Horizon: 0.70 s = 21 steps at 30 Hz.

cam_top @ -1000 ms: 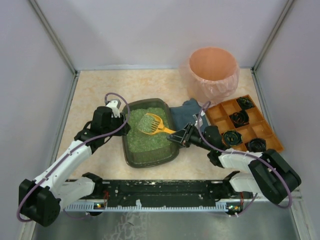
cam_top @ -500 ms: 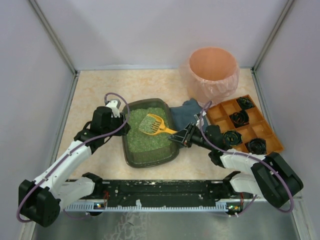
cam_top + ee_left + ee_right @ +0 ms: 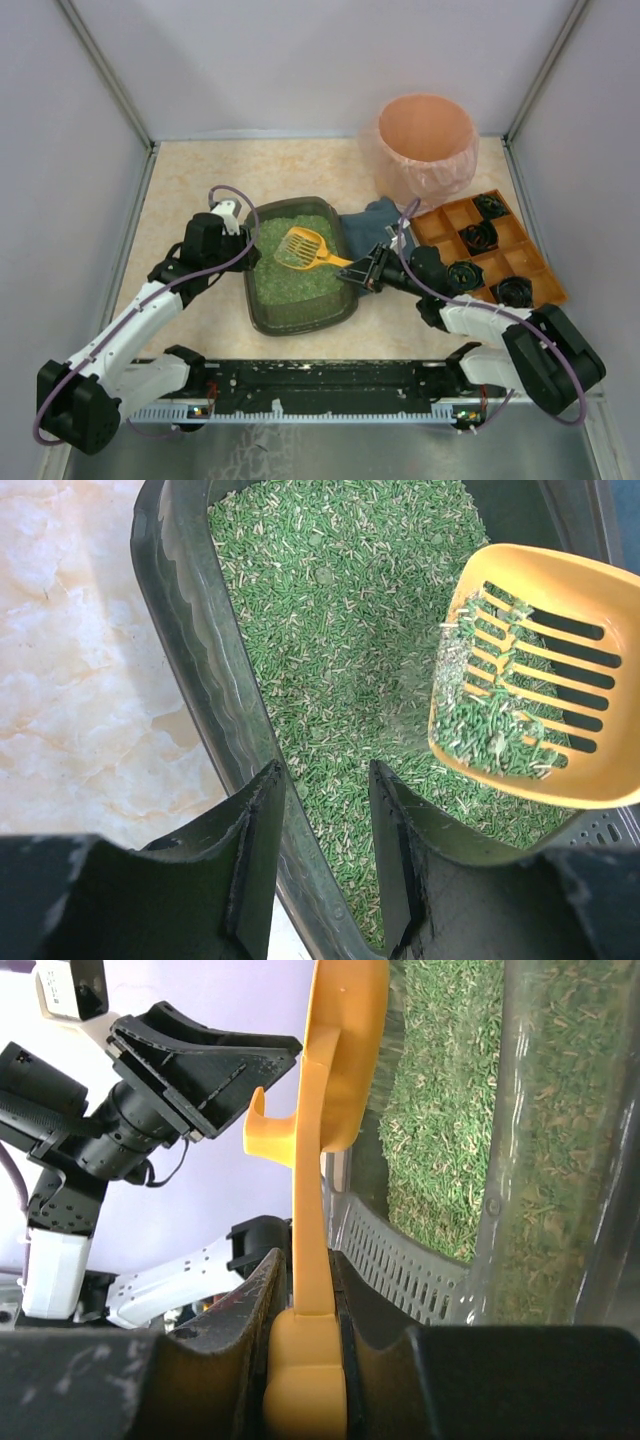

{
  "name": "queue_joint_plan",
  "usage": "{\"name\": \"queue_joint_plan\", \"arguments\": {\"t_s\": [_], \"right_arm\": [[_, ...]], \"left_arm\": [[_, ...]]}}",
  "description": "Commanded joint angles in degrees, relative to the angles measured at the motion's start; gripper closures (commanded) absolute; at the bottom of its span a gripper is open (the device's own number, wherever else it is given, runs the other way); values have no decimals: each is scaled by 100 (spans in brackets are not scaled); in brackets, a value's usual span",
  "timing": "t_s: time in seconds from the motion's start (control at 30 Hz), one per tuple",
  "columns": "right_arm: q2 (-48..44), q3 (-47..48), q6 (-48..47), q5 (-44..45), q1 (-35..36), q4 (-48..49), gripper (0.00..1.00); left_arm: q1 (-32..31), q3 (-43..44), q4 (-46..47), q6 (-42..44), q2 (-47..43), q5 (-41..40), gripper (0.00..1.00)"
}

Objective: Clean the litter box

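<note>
The yellow-orange slotted plastic litter scoop point(image 3: 298, 247) slid a little toward 9 o'clock above the green granules of the dark grey-brown rounded plastic litter box point(image 3: 300, 327). Its head also rolled, so that more of its slotted face met the overhead camera (a small shift, all told). The right gripper point(image 3: 360, 272), clamped on the scoop's handle, carried it there, and the black wrist point(image 3: 430, 268) behind it edged slightly toward 12 o'clock.

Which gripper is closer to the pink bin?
Right. The right gripper, holding the scoop, is front-left of the bin; the left gripper hovers part open over the far, left rim of the litter box.
</note>
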Motion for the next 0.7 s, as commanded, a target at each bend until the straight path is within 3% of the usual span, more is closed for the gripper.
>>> {"name": "queue_joint_plan", "arguments": {"t_s": [0.0, 0.13, 0.23, 0.33, 0.5, 0.67], "right_arm": [[-372, 217, -225, 187, -225, -274, 100], [-115, 569, -353, -294, -11, -44, 100], [-392, 359, -330, 163, -212, -621, 100], [-271, 450, -365, -72, -42, -335, 100], [-299, 822, -926, 33, -16, -1564, 100], [-286, 889, -911, -45, 54, -1485, 100]], "left_arm": [[-17, 86, 65, -20, -8, 31, 54], [-20, 44, 92, -29, -72, -2, 54], [-20, 45, 114, -29, -72, 11, 54], [-18, 33, 67, -38, -94, -21, 54], [-20, 56, 99, -34, -54, 36, 54], [-13, 41, 83, -43, -97, 17, 54]]}}
